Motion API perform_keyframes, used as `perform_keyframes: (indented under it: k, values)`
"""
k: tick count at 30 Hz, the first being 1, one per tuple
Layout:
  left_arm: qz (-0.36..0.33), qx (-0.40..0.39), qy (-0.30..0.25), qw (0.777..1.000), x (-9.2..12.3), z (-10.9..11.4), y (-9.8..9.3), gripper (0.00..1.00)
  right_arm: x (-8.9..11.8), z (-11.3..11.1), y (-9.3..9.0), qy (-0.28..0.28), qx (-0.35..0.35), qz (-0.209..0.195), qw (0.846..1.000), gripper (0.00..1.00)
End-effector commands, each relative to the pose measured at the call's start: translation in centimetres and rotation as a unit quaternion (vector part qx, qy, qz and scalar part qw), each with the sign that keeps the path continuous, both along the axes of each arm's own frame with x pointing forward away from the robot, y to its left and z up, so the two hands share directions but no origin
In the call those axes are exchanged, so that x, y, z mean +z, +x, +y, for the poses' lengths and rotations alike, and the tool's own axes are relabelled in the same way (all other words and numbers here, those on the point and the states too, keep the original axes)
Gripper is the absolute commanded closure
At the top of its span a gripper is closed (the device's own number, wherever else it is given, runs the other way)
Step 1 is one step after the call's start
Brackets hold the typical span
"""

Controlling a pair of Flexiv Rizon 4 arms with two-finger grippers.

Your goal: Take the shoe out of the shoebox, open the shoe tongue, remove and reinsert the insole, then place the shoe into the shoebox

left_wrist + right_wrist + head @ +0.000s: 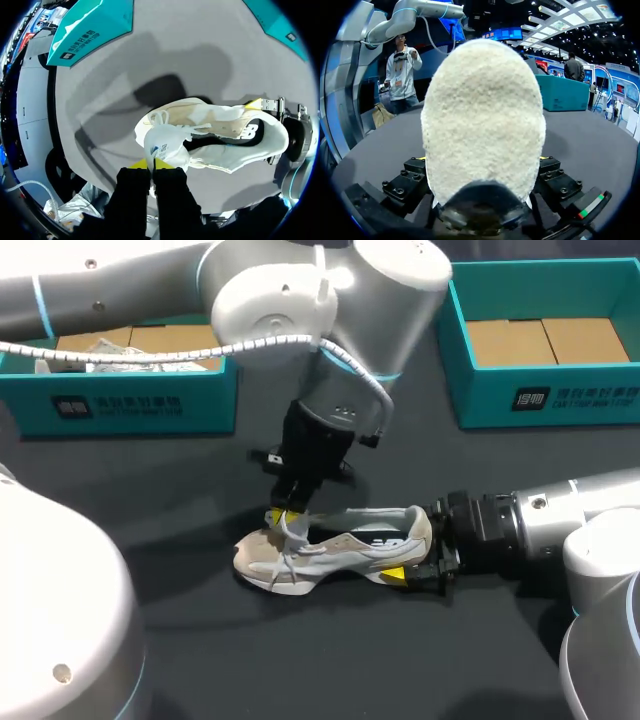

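Sneaker of beige-white mesh stands upright on the dark bench. Left claw pinches its white tongue with tips pressed together; right claw clamps the heel.

Shoe: off-white upper, beige-grey panels, white logo on dark insole, white laces. Tongue white (tiny blue-marked label). Heel pebbly cream. Table charcoal. Left shoebox, right shoebox: teal, black print, brown cardboard floor. Left gripper: black fingers, yellow tips. Left arm silver-grey, pale blue band.
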State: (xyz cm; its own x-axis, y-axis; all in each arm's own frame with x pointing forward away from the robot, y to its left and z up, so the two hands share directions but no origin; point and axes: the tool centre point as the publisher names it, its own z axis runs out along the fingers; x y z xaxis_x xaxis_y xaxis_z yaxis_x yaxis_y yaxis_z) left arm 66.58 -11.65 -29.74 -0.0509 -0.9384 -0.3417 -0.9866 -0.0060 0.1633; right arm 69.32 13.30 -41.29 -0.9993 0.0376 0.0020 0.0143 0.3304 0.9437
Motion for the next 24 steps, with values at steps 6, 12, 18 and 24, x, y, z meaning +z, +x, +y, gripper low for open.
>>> perform_keyframes:
  k: [6,12,18,24]
  values:
    - [0.005,0.002,-0.064,0.998,-3.2,2.2,0.2,1.00,0.0,0.0,-0.1,-0.001,0.000,0.000,1.000,1.00]
    - [0.005,-0.003,-0.054,0.999,-4.6,3.4,0.5,1.00,0.0,0.0,-0.1,-0.001,0.000,0.000,1.000,1.00]
    - [0.004,-0.010,-0.038,0.999,-5.4,4.5,0.5,0.85,0.0,0.0,-0.1,-0.001,0.000,0.000,1.000,1.00]
    - [0.001,-0.012,-0.030,0.999,-5.7,5.5,0.5,0.60,0.0,0.0,-0.1,-0.001,0.000,0.000,1.000,1.00]
